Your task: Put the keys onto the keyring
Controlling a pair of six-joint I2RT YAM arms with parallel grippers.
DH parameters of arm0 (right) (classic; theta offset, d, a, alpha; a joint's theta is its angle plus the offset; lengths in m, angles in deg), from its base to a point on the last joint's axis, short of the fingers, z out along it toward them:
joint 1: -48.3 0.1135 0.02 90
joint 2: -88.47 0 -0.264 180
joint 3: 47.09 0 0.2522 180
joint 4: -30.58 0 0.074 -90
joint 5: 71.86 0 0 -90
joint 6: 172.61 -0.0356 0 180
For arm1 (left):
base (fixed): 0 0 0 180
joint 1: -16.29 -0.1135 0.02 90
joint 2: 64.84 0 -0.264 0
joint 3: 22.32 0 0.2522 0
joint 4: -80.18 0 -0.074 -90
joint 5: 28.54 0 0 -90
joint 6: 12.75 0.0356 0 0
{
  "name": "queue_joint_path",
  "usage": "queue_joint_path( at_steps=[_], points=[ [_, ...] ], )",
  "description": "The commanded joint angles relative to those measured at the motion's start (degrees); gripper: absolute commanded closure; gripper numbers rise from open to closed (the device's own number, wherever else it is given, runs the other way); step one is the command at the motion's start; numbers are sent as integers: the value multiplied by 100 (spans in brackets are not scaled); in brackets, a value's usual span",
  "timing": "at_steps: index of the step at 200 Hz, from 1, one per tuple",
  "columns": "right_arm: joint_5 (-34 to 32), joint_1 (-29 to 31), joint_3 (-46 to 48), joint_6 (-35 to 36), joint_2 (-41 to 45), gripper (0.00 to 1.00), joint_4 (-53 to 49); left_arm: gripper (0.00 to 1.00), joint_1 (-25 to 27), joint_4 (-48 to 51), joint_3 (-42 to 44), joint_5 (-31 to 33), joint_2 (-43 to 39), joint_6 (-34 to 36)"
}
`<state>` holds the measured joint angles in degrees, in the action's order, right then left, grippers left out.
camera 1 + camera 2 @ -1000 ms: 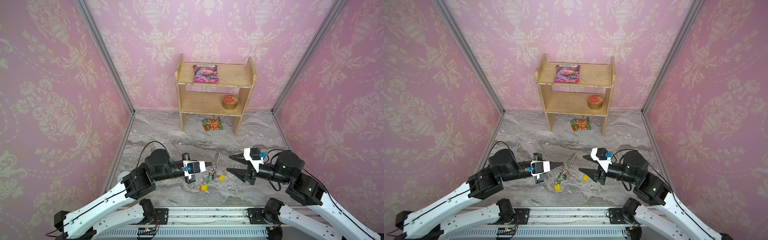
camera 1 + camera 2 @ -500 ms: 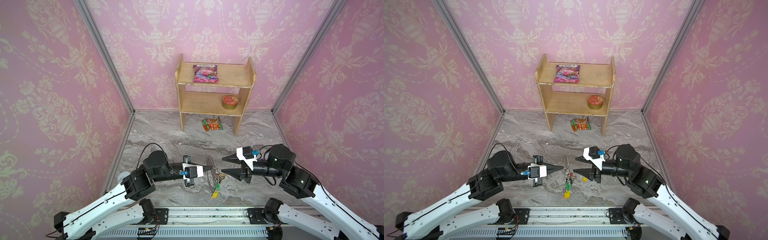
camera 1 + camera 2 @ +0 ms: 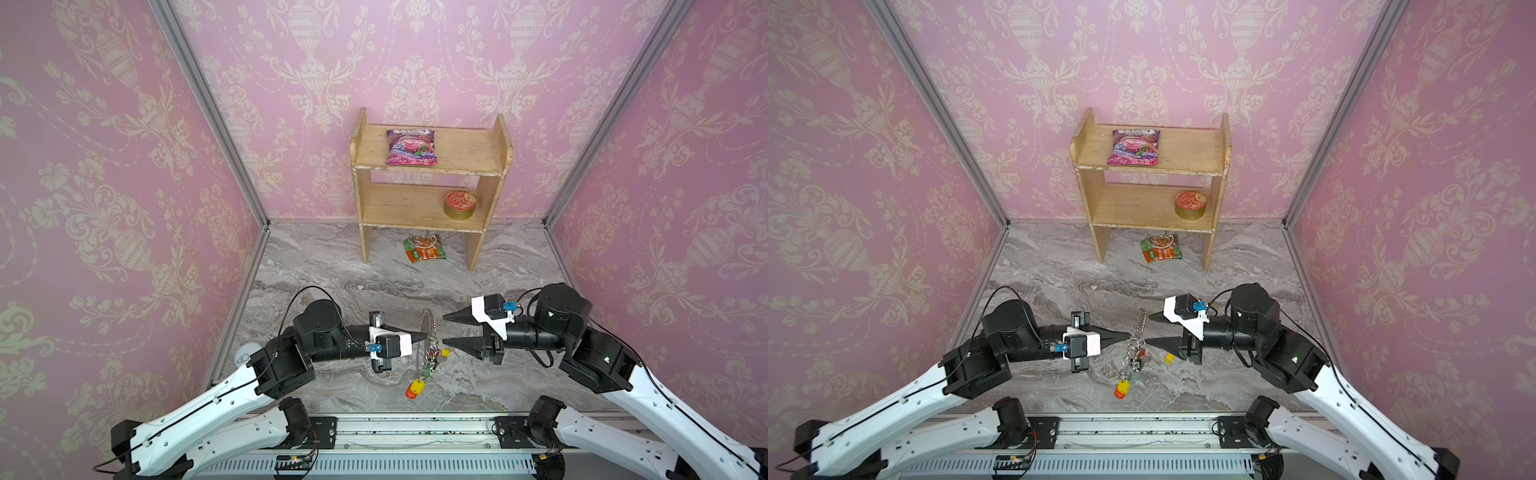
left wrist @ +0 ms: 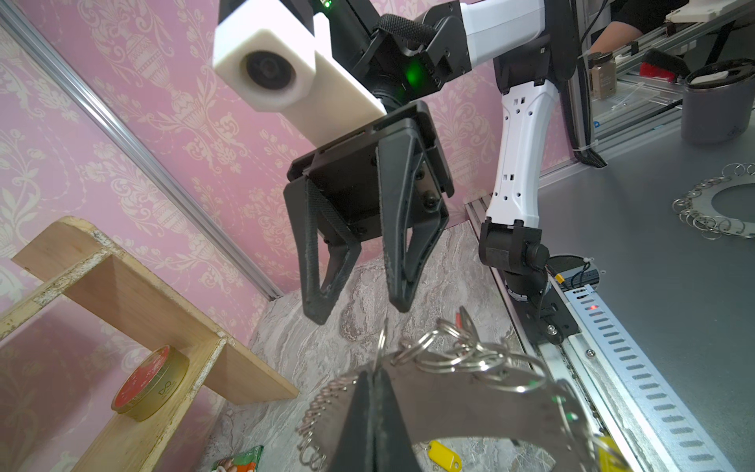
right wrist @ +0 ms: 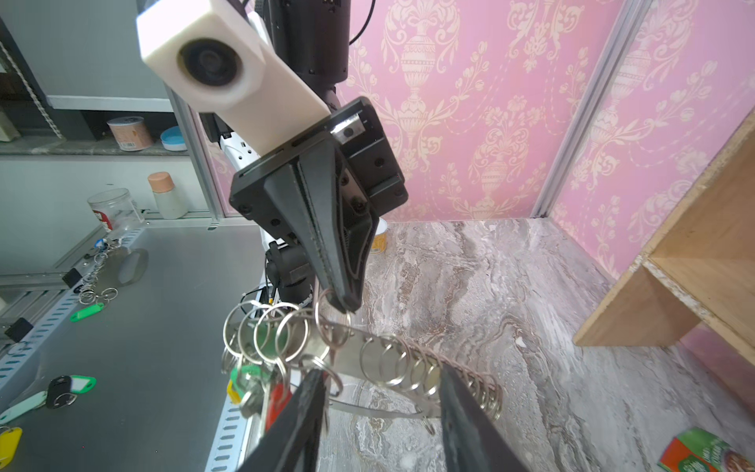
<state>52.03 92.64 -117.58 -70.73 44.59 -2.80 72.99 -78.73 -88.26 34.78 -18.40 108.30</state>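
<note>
The left gripper [image 3: 423,336] pinches the stiff-looking keyring [image 5: 349,361] by its flat band, light keys [image 3: 430,362] dangling loose; the spread right gripper [image 3: 444,329] should probably grab a tag [image 3: 415,388].

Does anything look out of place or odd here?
One yellow-tagged key lies loose on the marble floor near the right claw, apart from the keyring that the shut left claw holds on edge with the other keys dangling. A snack packet also lies on the floor under the shelf, not on it.
</note>
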Motion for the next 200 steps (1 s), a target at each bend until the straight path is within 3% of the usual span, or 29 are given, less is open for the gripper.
queue_joint_path(
  at_steps=[1,66,200],
  points=[
    [-28,-1,-98,69,104,55,58,100,6,-219,-66,-6,-46,164],
    [985,4,-335,-103,-351,64,87,100,7,-204,-150,-120,10,226],
    [1463,5,-518,-22,-635,75,-328,100,7,-267,-248,-173,-22,226]
  ],
)
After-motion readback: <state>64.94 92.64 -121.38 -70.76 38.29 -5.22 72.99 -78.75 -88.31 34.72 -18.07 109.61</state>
